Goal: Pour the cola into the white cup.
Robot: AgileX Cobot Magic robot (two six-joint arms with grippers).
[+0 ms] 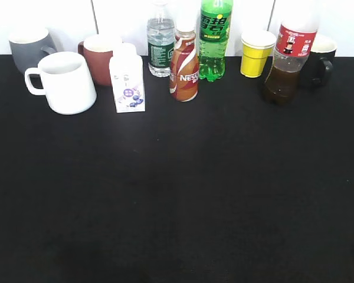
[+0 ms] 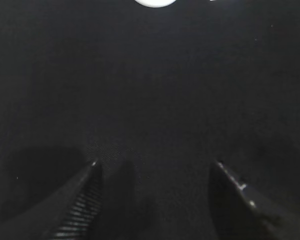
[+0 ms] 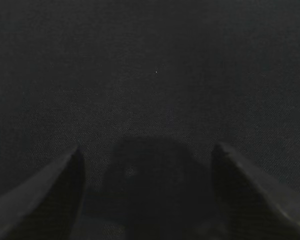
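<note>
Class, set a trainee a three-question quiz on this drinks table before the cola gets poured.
1. True or false: the cola stands at the right end of the row.
2. What stands immediately right of the white cup? A) a small white carton B) a green bottle C) a yellow cup
3. Fill in: both the left gripper and the right gripper are ____, holding nothing.

Key: 1 true; 2 A, the carton; 3 open.
</note>
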